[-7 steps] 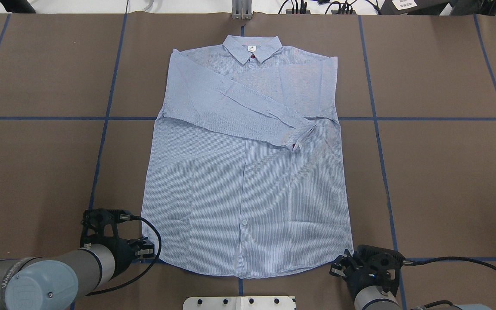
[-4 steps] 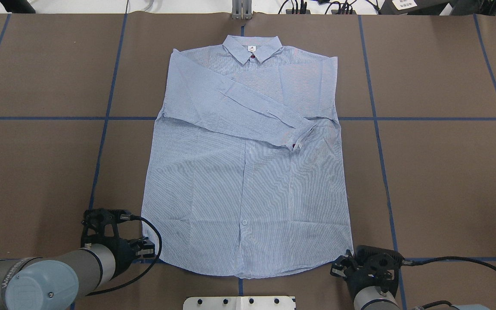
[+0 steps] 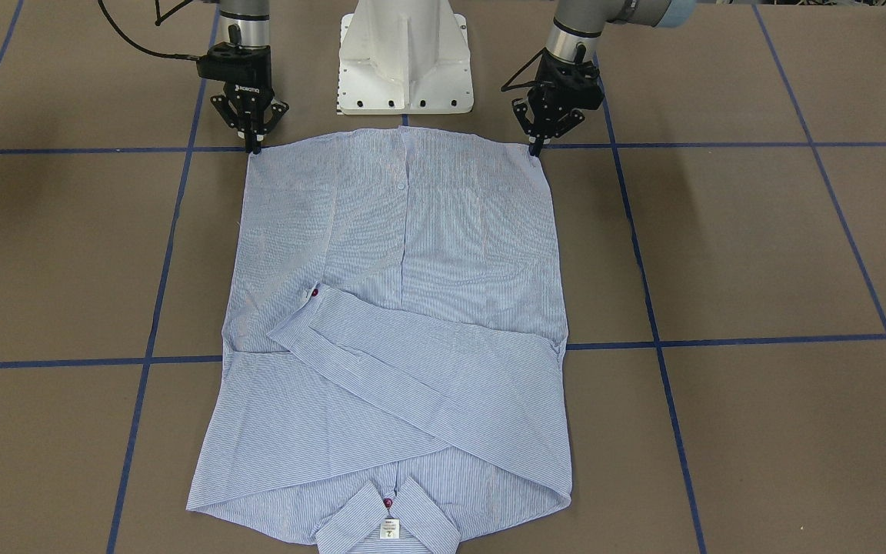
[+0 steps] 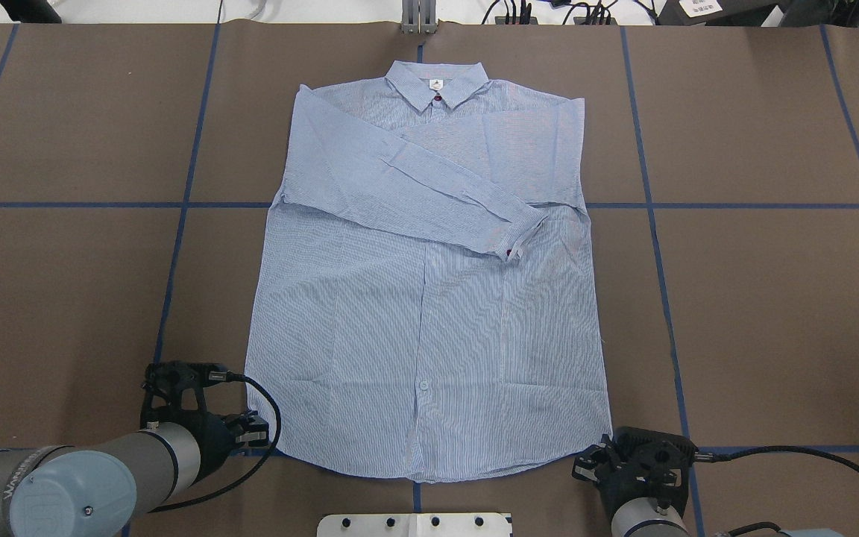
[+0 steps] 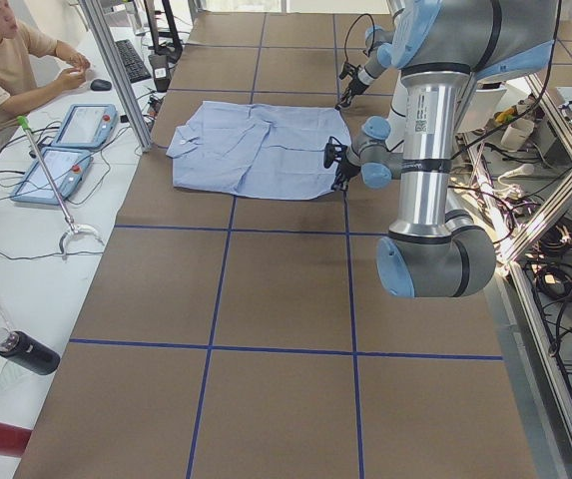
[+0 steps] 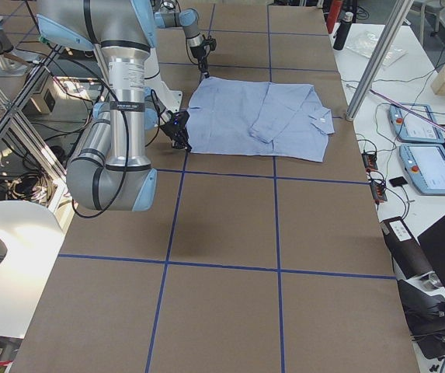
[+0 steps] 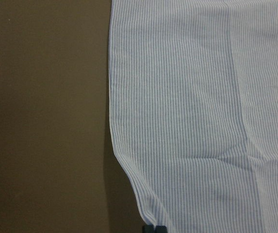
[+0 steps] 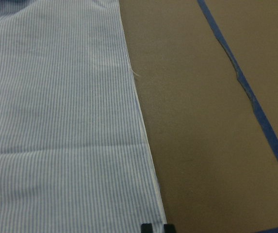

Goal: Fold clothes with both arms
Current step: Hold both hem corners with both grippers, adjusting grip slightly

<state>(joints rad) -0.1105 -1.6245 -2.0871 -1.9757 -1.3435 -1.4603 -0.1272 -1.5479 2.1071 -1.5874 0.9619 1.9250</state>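
Pinching at the near hem: the left gripper (image 3: 537, 149) has its fingers drawn together on one corner of the striped shirt (image 3: 404, 308), and the right gripper (image 3: 251, 148) on the other. The shirt lies flat on the brown table (image 3: 758, 254). The front and wrist cameras show the fingertips (image 8: 146, 227) meeting the hem edge.
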